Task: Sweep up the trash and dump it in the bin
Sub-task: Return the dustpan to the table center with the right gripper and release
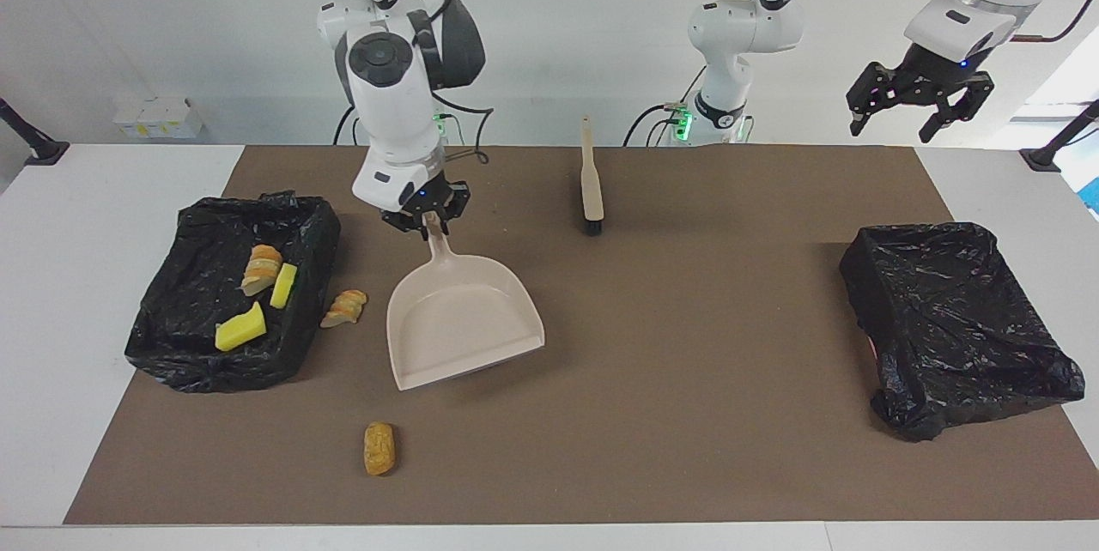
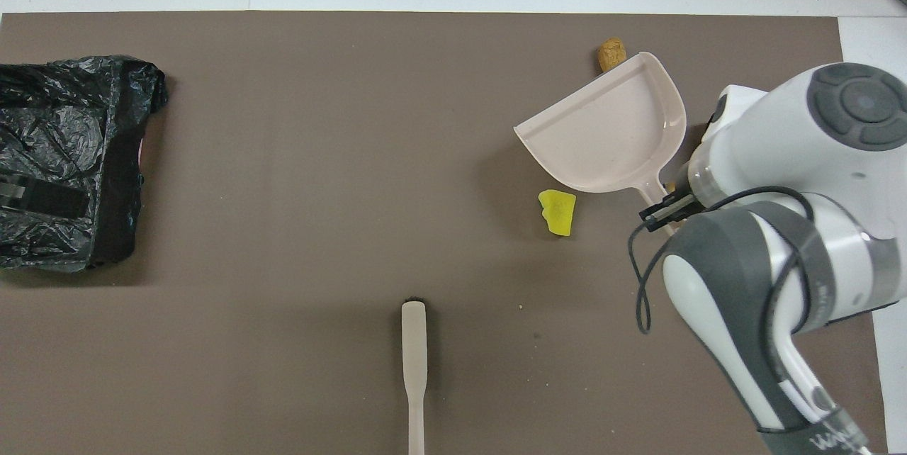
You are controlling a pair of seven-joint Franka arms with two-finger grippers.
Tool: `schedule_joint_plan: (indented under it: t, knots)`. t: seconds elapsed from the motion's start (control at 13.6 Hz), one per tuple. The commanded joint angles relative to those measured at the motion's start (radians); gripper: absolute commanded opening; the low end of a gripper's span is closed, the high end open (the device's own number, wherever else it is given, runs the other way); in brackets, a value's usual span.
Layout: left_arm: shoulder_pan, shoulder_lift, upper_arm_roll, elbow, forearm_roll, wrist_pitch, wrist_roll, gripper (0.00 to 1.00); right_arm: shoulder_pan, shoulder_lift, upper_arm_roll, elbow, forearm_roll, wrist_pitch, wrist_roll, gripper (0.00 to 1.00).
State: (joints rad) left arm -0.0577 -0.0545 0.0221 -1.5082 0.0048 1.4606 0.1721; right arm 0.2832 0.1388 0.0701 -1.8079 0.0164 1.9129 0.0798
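1. Trash: three pieces (image 1: 262, 289) lie in the black-lined bin (image 1: 185, 354) at the right arm's end; a pastry piece (image 1: 345, 307) lies just beside that bin; a brown piece (image 1: 379, 448) lies farthest from the robots; a yellow wedge (image 2: 558, 211) lies by the dustpan (image 1: 459, 323).
2. Right gripper (image 1: 427, 221): pinches the dustpan's handle.
3. Left gripper (image 1: 920, 102): fingers spread, waits raised, above the table's edge by the second bin (image 1: 953, 319).
4. Brush (image 1: 590, 182): lies nearest the robots.
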Motion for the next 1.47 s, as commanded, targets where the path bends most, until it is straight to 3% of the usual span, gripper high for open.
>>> schedule_joint_plan:
  t: [0.0, 0.37, 0.51, 0.59, 0.66, 0.96, 1.4]
  knots:
    - [0.001, -0.001, -0.004, -0.01, -0.014, 0.049, -0.012, 1.0, 0.085, 0.132, -0.004, 0.106, 0.019, 0.052, 0.218, 0.0]
    - [0.003, 0.009, -0.005, -0.001, -0.022, 0.058, -0.025, 1.0, 0.24, 0.436, -0.004, 0.356, 0.091, 0.208, 0.535, 0.0]
    - [0.003, 0.019, -0.005, 0.006, -0.023, 0.046, -0.026, 1.0, 0.254, 0.47, -0.004, 0.389, 0.097, 0.233, 0.569, 0.0]
    - [0.004, 0.021, -0.005, 0.008, -0.025, 0.043, -0.026, 1.0, 0.254, 0.467, -0.004, 0.383, 0.123, 0.259, 0.578, 0.16]
    - [0.006, 0.024, -0.007, 0.008, -0.028, 0.043, -0.026, 1.0, 0.258, 0.466, -0.004, 0.378, 0.114, 0.27, 0.575, 0.99]
    - [0.018, 0.035, -0.005, 0.03, -0.042, 0.041, -0.026, 1.0, 0.244, 0.453, -0.004, 0.375, 0.131, 0.272, 0.563, 1.0]
    - [0.016, 0.019, -0.007, 0.01, -0.039, 0.043, -0.025, 1.0, 0.257, 0.211, -0.004, 0.175, 0.132, 0.203, 0.56, 1.0]
